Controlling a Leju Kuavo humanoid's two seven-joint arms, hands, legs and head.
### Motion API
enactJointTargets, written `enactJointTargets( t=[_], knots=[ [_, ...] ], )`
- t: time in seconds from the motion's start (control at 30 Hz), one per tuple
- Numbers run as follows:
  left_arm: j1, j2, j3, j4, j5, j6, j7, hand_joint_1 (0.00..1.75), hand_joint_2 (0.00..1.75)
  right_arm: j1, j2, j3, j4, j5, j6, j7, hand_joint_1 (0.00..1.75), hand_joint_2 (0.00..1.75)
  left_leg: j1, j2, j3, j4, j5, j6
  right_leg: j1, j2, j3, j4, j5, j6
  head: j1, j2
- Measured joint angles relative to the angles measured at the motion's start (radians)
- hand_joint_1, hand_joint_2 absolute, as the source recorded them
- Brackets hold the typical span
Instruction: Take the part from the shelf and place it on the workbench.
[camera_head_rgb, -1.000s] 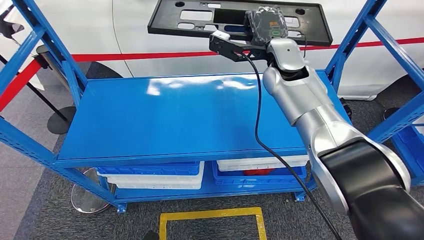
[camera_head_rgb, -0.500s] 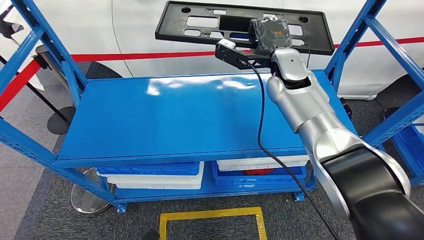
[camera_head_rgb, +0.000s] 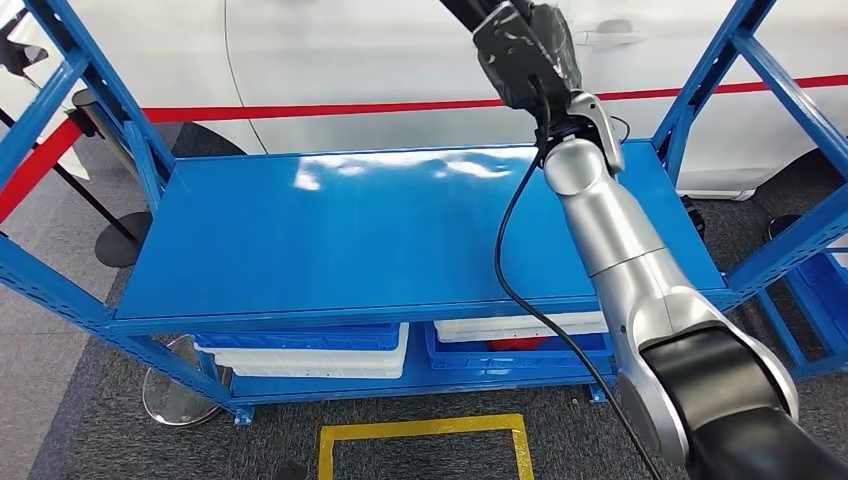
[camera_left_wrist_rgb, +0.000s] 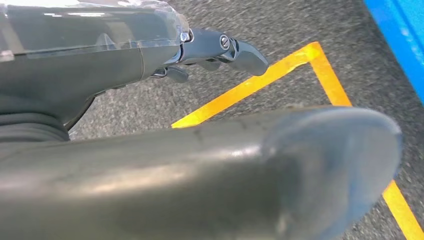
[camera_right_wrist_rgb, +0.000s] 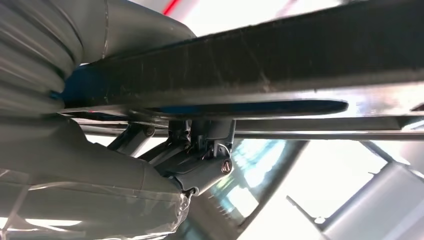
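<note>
Since the earlier frames the right arm has swung upward, carrying the black part from just above the far edge of the shelf to the top border of the head view, where little of it remains visible. Nearest, on the grey carpet (camera_head_rgb: 90, 440), a yellow floor marking (camera_head_rgb: 422, 432) lies in front of the rack. The left hand (camera_left_wrist_rgb: 215, 47) hangs low over that carpet and marking, its fingers apart with nothing between them. On the lower level of the blue shelf (camera_head_rgb: 340, 240) sit white and blue bins (camera_head_rgb: 310, 350) — the glossy top surface above them shows only pale reflections. Rising across it, the silver right arm (camera_head_rgb: 610, 240) trails a black cable (camera_head_rgb: 510, 250) up to the right hand (camera_head_rgb: 527, 50). In the right wrist view that hand's fingers (camera_right_wrist_rgb: 200, 165) clamp under a long, flat black part (camera_right_wrist_rgb: 280, 55) — held high, above and beyond the shelf's far edge. Behind the rack a red barrier tape (camera_head_rgb: 330, 108) stretches in front of a white car body (camera_head_rgb: 350, 50).
</note>
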Motion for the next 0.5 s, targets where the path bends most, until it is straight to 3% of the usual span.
enactJointTargets(
  t=[0.23, 0.5],
  knots=[
    [0.016, 0.002, 0.035, 0.000, 0.037, 0.014, 0.003, 0.00, 0.00, 0.188, 0.003, -0.049, -0.350, -0.524, 0.103, -0.146, 1.75, 1.75, 0.000, -0.001, 0.000, 0.000, -0.001, 0.000, 0.000, -0.001, 0.000, 0.000, 0.000, 0.000, 0.000, 0.000],
    [0.033, 0.003, 0.072, 0.000, 0.070, 0.020, 0.003, 0.00, 0.00, 0.418, -0.004, -0.047, -0.706, -0.768, 0.170, -0.220, 1.75, 1.75, 0.000, -0.001, 0.001, 0.000, -0.002, -0.001, 0.000, 0.000, 0.000, -0.001, -0.002, 0.000, 0.000, 0.000]
  ],
)
